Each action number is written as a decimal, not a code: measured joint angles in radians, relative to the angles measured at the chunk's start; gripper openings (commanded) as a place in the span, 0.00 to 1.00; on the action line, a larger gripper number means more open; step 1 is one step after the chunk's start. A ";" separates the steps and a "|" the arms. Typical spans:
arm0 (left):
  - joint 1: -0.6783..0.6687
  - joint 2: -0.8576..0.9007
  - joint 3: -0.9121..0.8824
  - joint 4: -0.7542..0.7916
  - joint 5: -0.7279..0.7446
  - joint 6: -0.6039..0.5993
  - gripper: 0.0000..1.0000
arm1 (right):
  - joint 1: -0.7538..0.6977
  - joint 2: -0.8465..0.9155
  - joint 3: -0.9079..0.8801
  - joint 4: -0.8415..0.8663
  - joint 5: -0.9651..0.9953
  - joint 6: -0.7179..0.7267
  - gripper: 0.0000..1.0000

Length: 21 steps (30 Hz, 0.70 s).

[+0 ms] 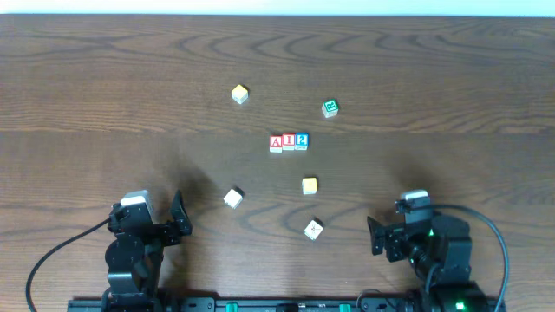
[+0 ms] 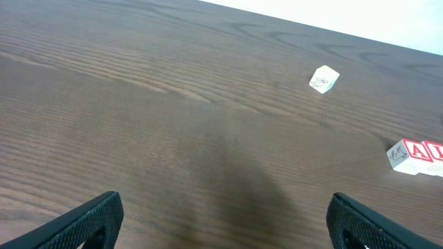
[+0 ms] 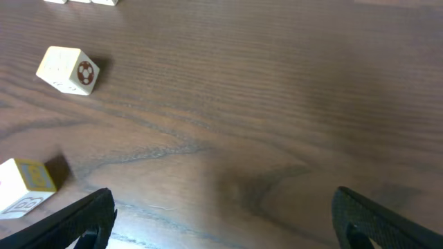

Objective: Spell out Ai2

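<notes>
Overhead, the Ai2 row [image 1: 288,142] is sitting near the middle of the tabletop [image 1: 95,78] with its three blocks touching, so the spelling is looking done. The likely risk is a reach nudging the row apart or pushing the loose yellow block [image 1: 310,185] into it. The left hand [image 1: 180,217] and right hand [image 1: 373,236] are raised above the table near the front edge, well apart from the row. In the left wrist view, its fingers [image 2: 97,218] are gaping wide, released and gripping nothing. In the right wrist view, its fingers [image 3: 86,218] are likewise spreading wide, empty and touching no block.

The A block [image 1: 276,143] and i block [image 1: 288,142] carry red letters, the 2 block [image 1: 301,141] blue; table [image 1: 87,87] is brown woodgrain.
</notes>
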<state>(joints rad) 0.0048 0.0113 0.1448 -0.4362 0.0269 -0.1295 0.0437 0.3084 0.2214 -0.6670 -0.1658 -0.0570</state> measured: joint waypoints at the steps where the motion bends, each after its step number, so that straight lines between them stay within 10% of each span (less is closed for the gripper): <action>1: 0.000 0.000 0.000 0.000 0.000 0.000 0.95 | 0.000 -0.029 -0.019 -0.001 0.001 0.006 0.99; 21: 0.000 0.000 0.000 0.000 0.000 0.000 0.95 | 0.000 -0.294 -0.053 -0.006 0.009 0.049 0.99</action>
<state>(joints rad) 0.0048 0.0109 0.1452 -0.4362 0.0269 -0.1295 0.0437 0.0147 0.1684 -0.6727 -0.1566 -0.0078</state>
